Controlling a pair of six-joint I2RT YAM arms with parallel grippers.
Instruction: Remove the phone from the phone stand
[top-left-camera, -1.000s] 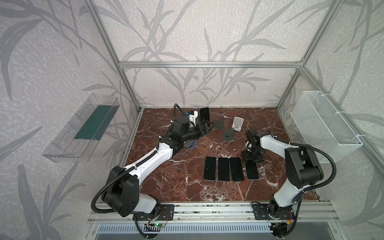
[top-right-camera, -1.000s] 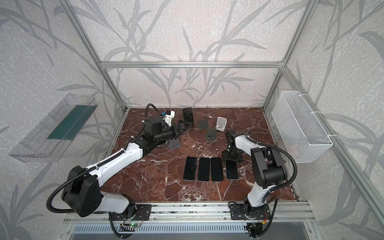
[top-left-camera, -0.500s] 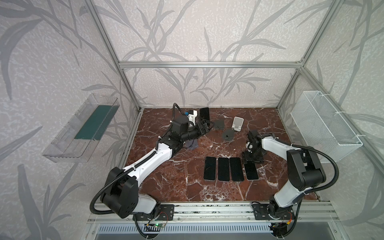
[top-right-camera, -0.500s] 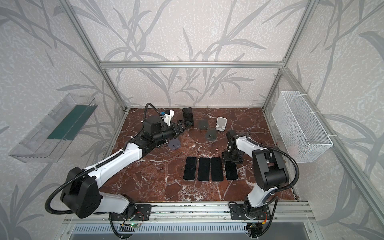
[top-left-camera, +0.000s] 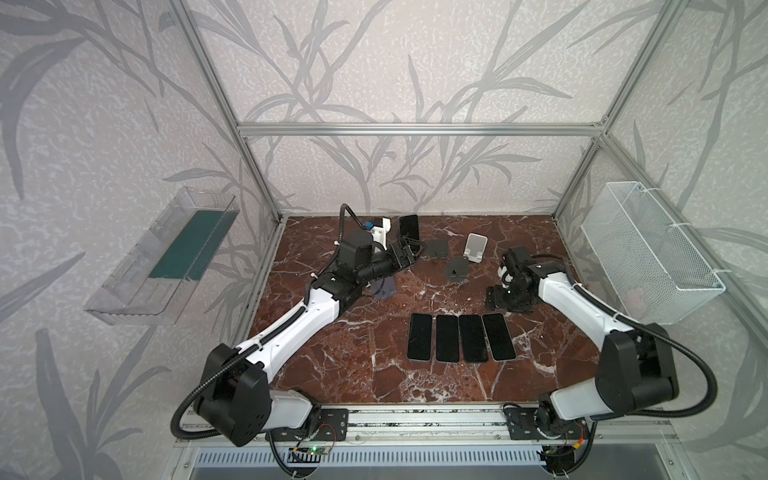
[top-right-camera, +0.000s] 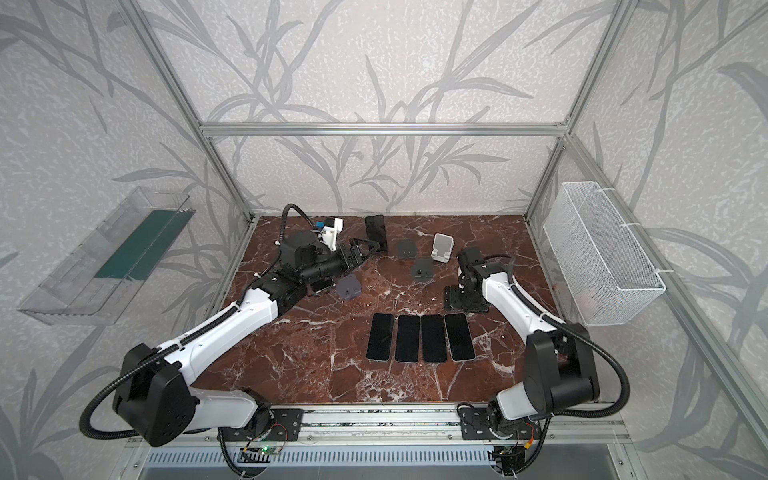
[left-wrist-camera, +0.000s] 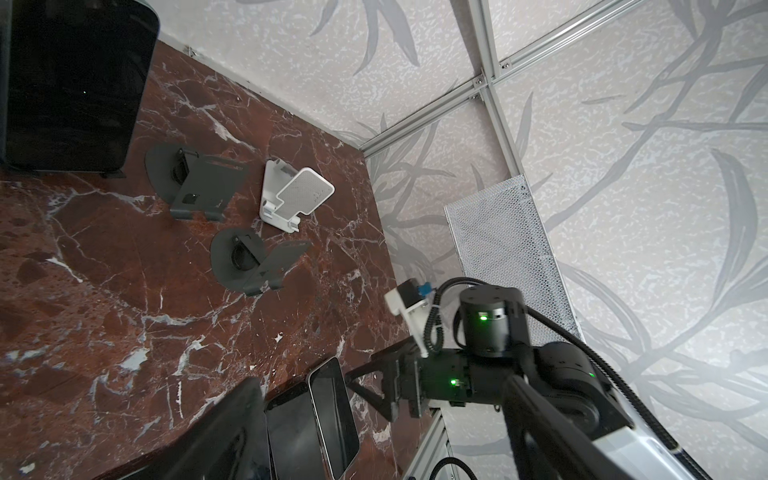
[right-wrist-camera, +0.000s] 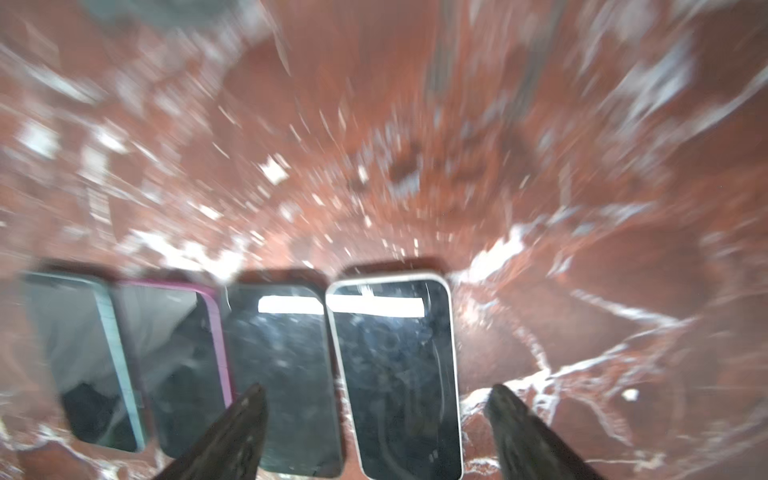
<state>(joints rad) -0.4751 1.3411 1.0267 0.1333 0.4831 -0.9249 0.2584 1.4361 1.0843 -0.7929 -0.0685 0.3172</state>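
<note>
Black phone (top-left-camera: 409, 226): upright on its phone stand (left-wrist-camera: 111, 174), of which only a dark foot shows, at the rear of the table (top-left-camera: 332, 374). Left pincer (top-left-camera: 411, 251): spread, tips by the phone's lower edge; contact unclear. Right pincer (right-wrist-camera: 376, 388): spread, empty, over the end of a row of four flat phones (top-left-camera: 471, 337). White empty stand (top-left-camera: 475, 248): between the arms.

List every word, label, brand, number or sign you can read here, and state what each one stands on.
No readable text anywhere.
Row of four flat phones: dark, blank screens.
Upright phone: dark, blank screen.
White stand: no marking seen.
Circuit board at the front rail: any print is too small to read.
The right wrist view is too blurred to read anything.
</note>
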